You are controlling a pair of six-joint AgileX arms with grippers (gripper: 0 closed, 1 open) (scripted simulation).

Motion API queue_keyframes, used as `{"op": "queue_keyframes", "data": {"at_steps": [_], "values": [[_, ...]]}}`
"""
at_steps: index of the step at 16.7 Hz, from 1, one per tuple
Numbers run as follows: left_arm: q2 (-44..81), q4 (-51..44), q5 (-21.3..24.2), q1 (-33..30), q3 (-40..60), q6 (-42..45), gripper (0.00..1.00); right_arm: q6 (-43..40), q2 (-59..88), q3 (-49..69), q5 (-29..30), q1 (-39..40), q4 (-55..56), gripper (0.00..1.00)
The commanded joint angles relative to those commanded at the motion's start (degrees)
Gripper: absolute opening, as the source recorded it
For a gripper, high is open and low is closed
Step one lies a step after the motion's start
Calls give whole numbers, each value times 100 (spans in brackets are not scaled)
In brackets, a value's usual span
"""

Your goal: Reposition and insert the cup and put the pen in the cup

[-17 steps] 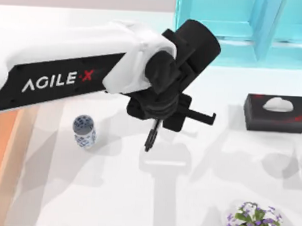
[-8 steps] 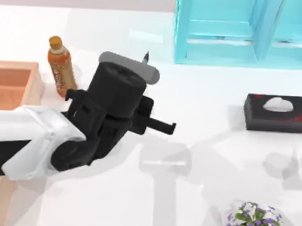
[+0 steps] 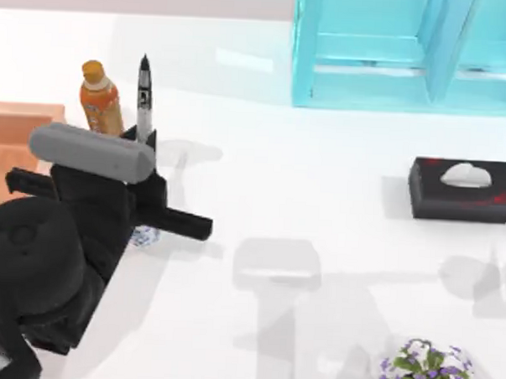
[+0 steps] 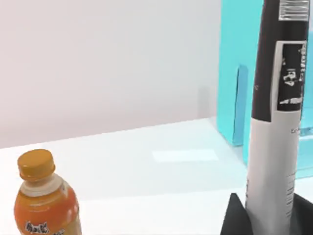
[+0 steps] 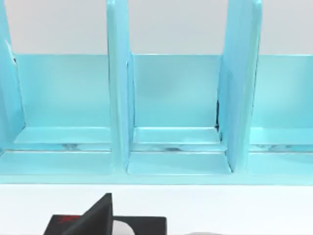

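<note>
We are working at the table's [image 3: 320, 201] left side, and we are taking the orange bottle [image 3: 101, 99] as our landmark. Our left gripper [image 3: 144, 136] is sitting just to the right of the orange bottle and a little nearer the front edge, its two black fingers [image 4: 234, 218] clamped on the pen [image 3: 144, 86]. In the top view the pen is standing up out of the gripper beside the bottle, its dark tip reaching about level with the bottle's cap; in the left wrist view its white barrel with printed labels is rising between the fingers, with the bottle off to one side. The cup [image 3: 143, 235] is peeking out from under our left arm, in front of the orange bottle and slightly to its right, and we are seeing just a bit of its blue-patterned wall. A wooden tray [image 3: 21, 125] is lying just left of the bottle. Far to the bottle's right are the turquoise shelf [image 3: 410, 54], a black tissue box [image 3: 461, 190] and a flowering plant [image 3: 421, 369]. Our right wrist view is facing the shelf's compartments; whether the right gripper's [image 5: 93, 215] fingers are apart or together, we cannot tell.
</note>
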Motion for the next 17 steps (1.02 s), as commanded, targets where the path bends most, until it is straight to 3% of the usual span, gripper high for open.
{"op": "queue_keyframes", "data": {"at_steps": [5, 12, 17], "values": [[-646, 1387, -95, 83, -796, 365, 0, 0, 0, 0, 0, 0, 0, 100], [-674, 1516, -104, 88, -843, 400, 0, 0, 0, 0, 0, 0, 0, 100], [217, 2146, 166, 336, -605, 353, 0, 0, 0, 0, 0, 0, 0, 100]]}}
